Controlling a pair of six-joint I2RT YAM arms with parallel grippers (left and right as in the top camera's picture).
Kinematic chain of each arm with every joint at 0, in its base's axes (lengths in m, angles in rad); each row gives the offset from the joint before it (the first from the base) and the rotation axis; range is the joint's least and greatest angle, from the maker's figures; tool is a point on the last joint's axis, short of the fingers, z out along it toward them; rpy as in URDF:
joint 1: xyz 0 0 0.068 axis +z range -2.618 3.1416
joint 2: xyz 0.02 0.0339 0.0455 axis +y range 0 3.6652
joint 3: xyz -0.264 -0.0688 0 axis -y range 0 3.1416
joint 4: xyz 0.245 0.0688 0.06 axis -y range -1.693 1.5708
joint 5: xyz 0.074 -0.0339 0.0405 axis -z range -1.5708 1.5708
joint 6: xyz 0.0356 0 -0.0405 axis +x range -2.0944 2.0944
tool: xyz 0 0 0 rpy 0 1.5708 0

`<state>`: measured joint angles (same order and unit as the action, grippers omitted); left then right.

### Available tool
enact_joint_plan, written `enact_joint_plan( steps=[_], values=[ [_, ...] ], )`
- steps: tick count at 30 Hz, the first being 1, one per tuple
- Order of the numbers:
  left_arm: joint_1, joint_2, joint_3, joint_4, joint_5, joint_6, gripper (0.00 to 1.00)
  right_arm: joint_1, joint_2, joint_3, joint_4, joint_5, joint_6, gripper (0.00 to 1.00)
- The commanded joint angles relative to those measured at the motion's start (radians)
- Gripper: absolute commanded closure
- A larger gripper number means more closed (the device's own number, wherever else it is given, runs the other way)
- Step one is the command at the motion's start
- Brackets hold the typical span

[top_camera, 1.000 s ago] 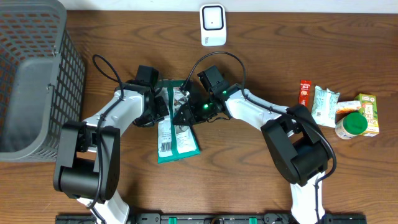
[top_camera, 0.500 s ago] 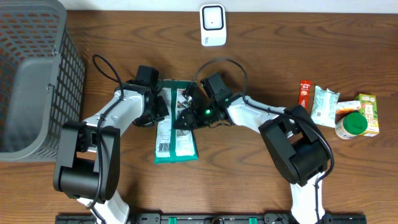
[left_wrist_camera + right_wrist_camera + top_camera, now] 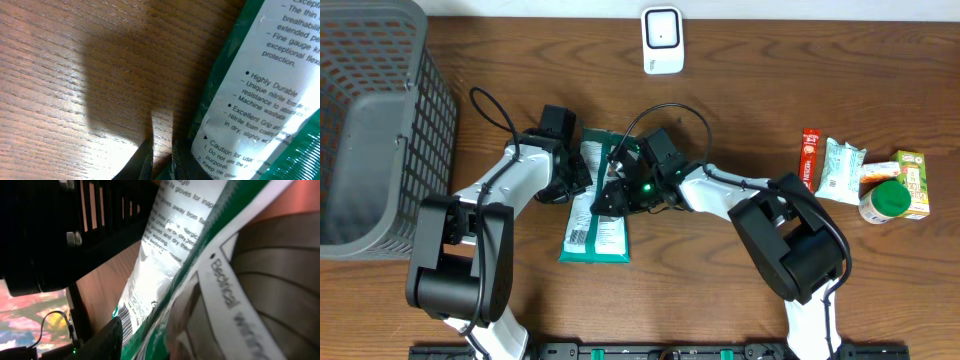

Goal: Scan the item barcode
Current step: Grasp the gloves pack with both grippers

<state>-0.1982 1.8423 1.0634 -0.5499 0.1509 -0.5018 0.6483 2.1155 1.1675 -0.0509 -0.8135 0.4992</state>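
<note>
A green and white glove package (image 3: 595, 200) lies on the wooden table between my two arms, its barcode (image 3: 578, 237) near the lower end. My left gripper (image 3: 582, 182) sits at the package's left edge. In the left wrist view its fingers (image 3: 145, 162) stand almost together, with the package (image 3: 260, 85) edge just to the right of their tips. My right gripper (image 3: 613, 193) is on the package's right side. The right wrist view shows only one dark finger (image 3: 107, 340) beside the crumpled package (image 3: 165, 270) and its barcode (image 3: 129, 317). A white scanner (image 3: 661, 40) stands at the back.
A grey mesh basket (image 3: 360, 120) fills the left side. At the right lie a red packet (image 3: 809, 148), a white-green pouch (image 3: 842, 168), a green-lidded jar (image 3: 883, 202) and a juice carton (image 3: 912, 180).
My right arm has moved down, and the package's lower end has swung left. The left arm has barely moved.
</note>
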Motion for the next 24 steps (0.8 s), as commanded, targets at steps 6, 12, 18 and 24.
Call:
enact_joint_plan(
  steps=[6,12,18,24],
  values=[
    [-0.012,0.034,-0.042,0.009,0.013,-0.012,0.83,0.022,0.011,-0.014,-0.005,0.091,0.04,0.55],
    [-0.012,0.034,-0.042,0.008,0.013,-0.011,0.83,0.02,0.011,-0.014,-0.007,0.09,0.106,0.65],
    [-0.006,0.034,-0.041,0.009,0.013,-0.008,0.71,0.019,0.011,-0.014,-0.055,0.091,0.014,0.98],
    [0.05,0.017,-0.027,-0.011,0.029,-0.009,0.61,0.011,0.011,-0.014,-0.082,0.09,-0.086,0.97]
  ],
)
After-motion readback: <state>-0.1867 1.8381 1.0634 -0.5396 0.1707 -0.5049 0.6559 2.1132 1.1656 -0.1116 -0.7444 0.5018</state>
